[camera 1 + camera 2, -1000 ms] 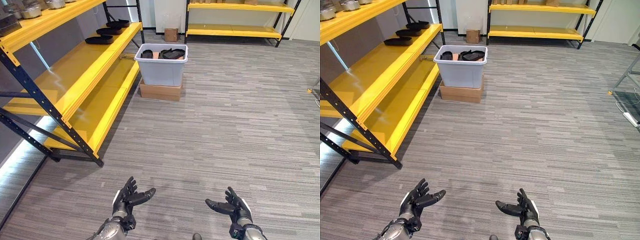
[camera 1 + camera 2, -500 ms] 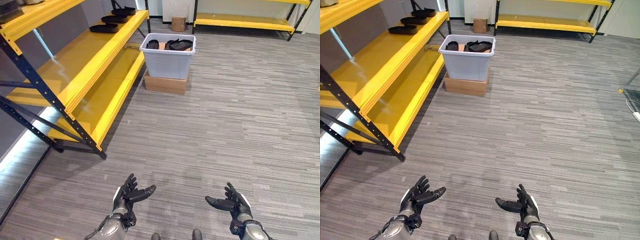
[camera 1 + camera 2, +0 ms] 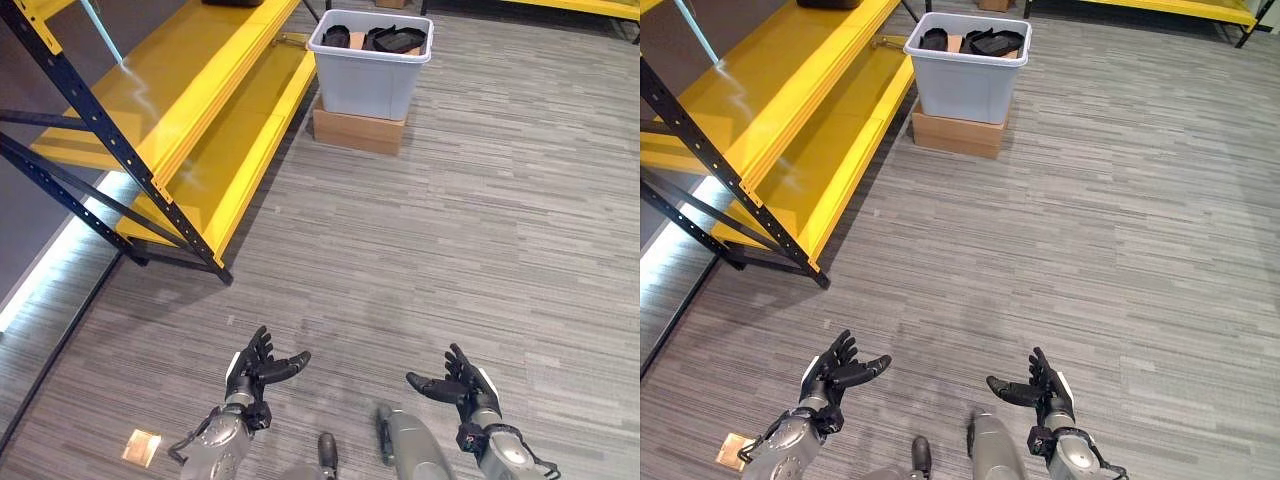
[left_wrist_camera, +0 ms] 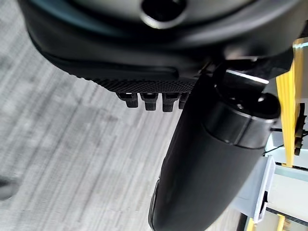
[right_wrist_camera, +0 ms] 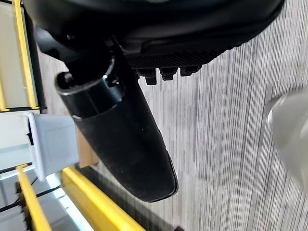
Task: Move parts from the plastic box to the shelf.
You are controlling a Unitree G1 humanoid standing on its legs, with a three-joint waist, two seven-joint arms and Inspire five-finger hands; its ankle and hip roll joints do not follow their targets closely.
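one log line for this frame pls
phase: approach | left hand: open, empty | right hand: open, empty | plastic box: ahead on cardboard box, black parts inside | shelf: left

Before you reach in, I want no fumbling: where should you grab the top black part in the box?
Take the black part by its raised rim, from above: the plastic box is open-topped, its walls blocking the sides. Both hands are empty.

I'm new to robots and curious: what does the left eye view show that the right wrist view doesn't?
Left eye view: the left robot hand, open, and black parts in the plastic box. Right wrist view: the right robot hand from very close, open. Both: the box, the yellow shelf and grey floor.
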